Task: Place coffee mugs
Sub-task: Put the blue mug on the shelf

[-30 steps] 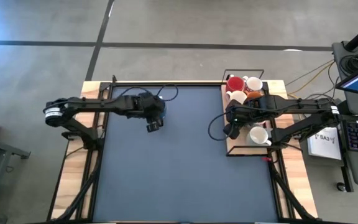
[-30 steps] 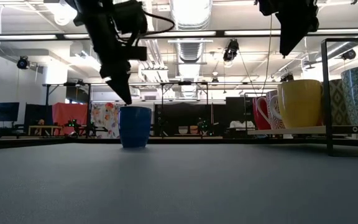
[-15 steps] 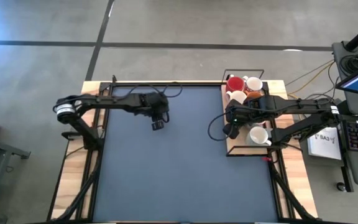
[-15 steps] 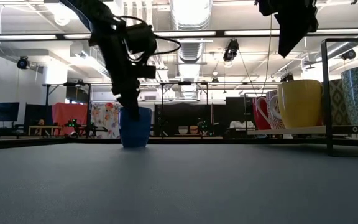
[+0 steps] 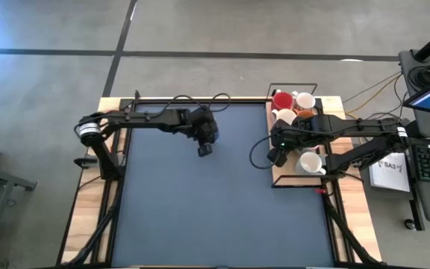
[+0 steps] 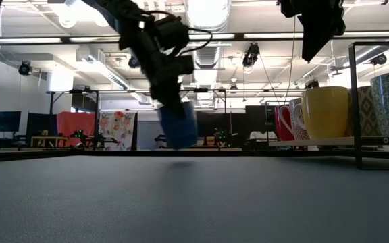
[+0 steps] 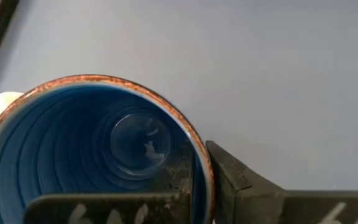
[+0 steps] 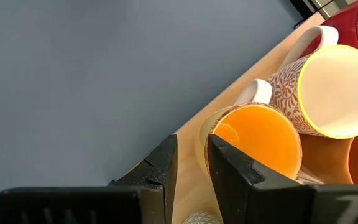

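The left gripper (image 7: 194, 186) is clamped on the rim of the round blue ceramic mug (image 7: 92, 155), one finger inside, one outside, carrying it tilted just above the dark table mat (image 5: 222, 194). The step in hand looks like transport; next it needs levelling and setting down. The right gripper (image 8: 190, 163), fingers slightly apart, hovers beside the orange-lined mug (image 8: 260, 140) on the wooden tray (image 8: 185, 199).

Left gripper (image 5: 204, 149) now clamps the blue mug (image 6: 179, 125) by its rim, and the mug is off the mat (image 5: 222, 224), tilted, shifted toward the right arm.
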Motion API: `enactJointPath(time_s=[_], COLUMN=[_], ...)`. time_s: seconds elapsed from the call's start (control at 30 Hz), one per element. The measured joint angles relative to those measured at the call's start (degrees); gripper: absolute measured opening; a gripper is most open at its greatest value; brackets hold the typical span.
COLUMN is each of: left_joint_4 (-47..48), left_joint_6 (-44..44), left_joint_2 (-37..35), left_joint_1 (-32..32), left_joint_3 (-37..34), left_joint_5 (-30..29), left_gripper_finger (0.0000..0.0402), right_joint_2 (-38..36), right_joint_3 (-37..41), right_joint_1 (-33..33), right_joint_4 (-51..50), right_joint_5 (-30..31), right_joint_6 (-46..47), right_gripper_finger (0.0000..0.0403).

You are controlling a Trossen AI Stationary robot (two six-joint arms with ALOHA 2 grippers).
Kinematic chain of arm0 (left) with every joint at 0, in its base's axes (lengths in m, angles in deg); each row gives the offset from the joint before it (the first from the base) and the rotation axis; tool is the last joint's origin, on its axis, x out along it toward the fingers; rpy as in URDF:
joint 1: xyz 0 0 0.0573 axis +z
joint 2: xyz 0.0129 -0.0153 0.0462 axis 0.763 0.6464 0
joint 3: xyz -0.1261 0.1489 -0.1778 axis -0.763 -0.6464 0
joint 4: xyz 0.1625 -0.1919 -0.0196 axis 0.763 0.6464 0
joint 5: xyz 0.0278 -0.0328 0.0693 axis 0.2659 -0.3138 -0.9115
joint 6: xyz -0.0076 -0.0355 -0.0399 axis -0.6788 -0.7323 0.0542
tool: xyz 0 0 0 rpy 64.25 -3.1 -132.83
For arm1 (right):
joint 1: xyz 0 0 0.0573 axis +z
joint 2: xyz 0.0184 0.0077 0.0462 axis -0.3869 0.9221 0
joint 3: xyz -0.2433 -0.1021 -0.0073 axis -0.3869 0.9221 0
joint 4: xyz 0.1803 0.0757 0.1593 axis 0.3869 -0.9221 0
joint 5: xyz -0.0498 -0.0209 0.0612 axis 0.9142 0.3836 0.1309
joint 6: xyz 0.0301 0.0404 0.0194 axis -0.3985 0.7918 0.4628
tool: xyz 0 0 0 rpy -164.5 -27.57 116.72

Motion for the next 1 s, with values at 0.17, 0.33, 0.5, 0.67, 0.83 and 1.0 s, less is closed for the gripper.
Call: enactJointPath(time_s=[0.17, 0.33, 0.5, 0.67, 0.83, 1.0], left_joint_4=[1.2, 1.0, 1.8, 2.5, 2.1, 2.1], left_joint_6=[-0.8, -1.0, -1.1, -2.1, -3.0, -3.3], left_joint_2=[5.7, 11.3, 15.1, 16.6, 16.6, 17.7], left_joint_1=[-2.3, -6.0, -10.0, -13.1, -14.4, -14.4], left_joint_3=[7.9, 14.6, 19.4, 20.9, 20.9, 20.9], left_joint_5=[2.6, 5.1, 5.0, 4.9, 4.9, 4.8], left_gripper_finger=[0.001, 0.001, 0.001, 0.001, 0.001, 0.0014], right_joint_2=[0.0, 0.0, 0.0, 0.0, 0.0, 0.0], right_joint_3=[0.0, 0.1, 0.2, 0.3, 0.3, 0.4], right_joint_1=[0.0, 0.0, 0.0, 0.0, 0.0, 0.0], right_joint_4=[0.0, 0.0, 0.0, 0.0, 0.0, 0.1], right_joint_5=[0.0, 0.0, 0.0, 0.0, 0.0, 0.0], right_joint_6=[0.0, 0.0, 0.0, 0.0, -0.5, -0.5], right_gripper_finger=[0.0073, 0.0074, 0.0077, 0.0072, 0.0076, 0.0075])
